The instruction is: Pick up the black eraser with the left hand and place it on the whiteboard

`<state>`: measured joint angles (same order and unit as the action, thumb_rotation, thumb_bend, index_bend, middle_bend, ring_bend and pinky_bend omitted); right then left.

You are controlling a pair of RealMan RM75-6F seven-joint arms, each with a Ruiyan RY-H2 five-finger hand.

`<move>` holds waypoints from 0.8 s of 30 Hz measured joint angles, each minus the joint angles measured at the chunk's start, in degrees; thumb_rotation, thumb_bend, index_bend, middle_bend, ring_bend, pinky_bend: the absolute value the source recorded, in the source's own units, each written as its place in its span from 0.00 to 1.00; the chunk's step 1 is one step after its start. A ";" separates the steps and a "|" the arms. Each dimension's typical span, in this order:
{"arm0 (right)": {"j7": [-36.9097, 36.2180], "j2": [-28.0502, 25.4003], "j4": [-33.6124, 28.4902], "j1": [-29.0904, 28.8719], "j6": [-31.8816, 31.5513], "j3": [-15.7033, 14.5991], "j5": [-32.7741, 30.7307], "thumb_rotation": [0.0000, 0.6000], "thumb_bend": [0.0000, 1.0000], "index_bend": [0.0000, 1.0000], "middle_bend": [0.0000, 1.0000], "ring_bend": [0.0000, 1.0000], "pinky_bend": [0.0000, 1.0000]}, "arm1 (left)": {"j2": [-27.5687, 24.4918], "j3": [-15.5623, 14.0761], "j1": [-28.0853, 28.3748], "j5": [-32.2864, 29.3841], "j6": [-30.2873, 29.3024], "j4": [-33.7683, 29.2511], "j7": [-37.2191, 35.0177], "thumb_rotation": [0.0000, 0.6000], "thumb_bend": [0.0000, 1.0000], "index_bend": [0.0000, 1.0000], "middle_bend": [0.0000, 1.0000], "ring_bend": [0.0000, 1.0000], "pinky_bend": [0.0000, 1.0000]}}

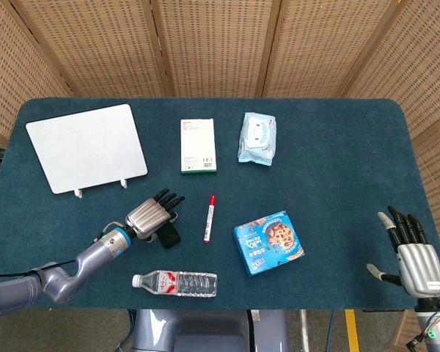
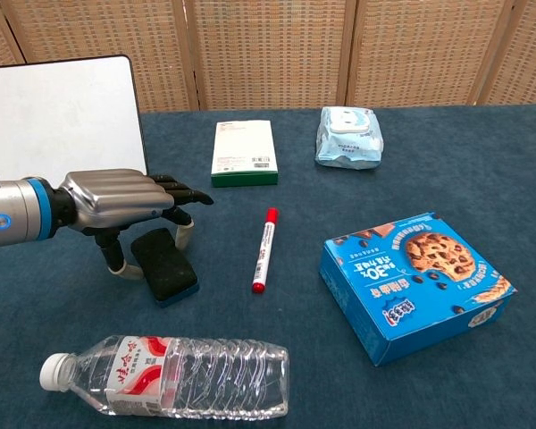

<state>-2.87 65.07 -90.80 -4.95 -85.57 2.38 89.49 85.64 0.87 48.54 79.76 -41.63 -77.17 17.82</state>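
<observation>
Black eraser (image 2: 164, 266) lies on the blue counter (image 1: 330, 176) beside the red marker (image 2: 264, 248), under the left hand (image 2: 125, 202), whose thumb and index finger stand on either side of it, seemingly touching though not clearly gripping. Whiteboard (image 1: 86, 147) sits well apart, farther back.

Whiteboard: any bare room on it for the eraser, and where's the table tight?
The whiteboard is bare all over. The table is bare right of the wipes pack and cookie box. It is crowded near the left hand: black eraser, red marker, water bottle.
</observation>
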 measured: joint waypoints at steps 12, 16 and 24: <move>-0.24 -0.02 0.05 0.02 -0.11 0.05 0.04 1.00 0.05 0.03 0.00 0.00 0.00 | -0.24 0.75 -1.00 0.18 -4.08 0.00 -0.15 1.00 0.32 0.47 0.00 0.00 0.00; -0.36 -0.04 0.12 0.06 -0.22 0.01 0.17 1.00 0.05 0.03 0.00 0.00 0.00 | -1.11 1.24 -1.59 -0.08 -5.50 -0.21 -0.06 1.00 0.32 0.48 0.00 0.00 0.00; -0.21 -0.03 0.06 0.05 -0.21 -0.06 0.29 1.00 0.05 0.03 0.00 0.00 0.00 | -4.03 2.92 -2.92 -0.49 -9.74 -0.52 -0.49 1.00 0.32 0.50 0.00 0.00 0.00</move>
<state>-3.08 65.05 -90.74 -4.89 -85.78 2.32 89.78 81.61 3.79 45.62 79.27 -51.36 -77.69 17.32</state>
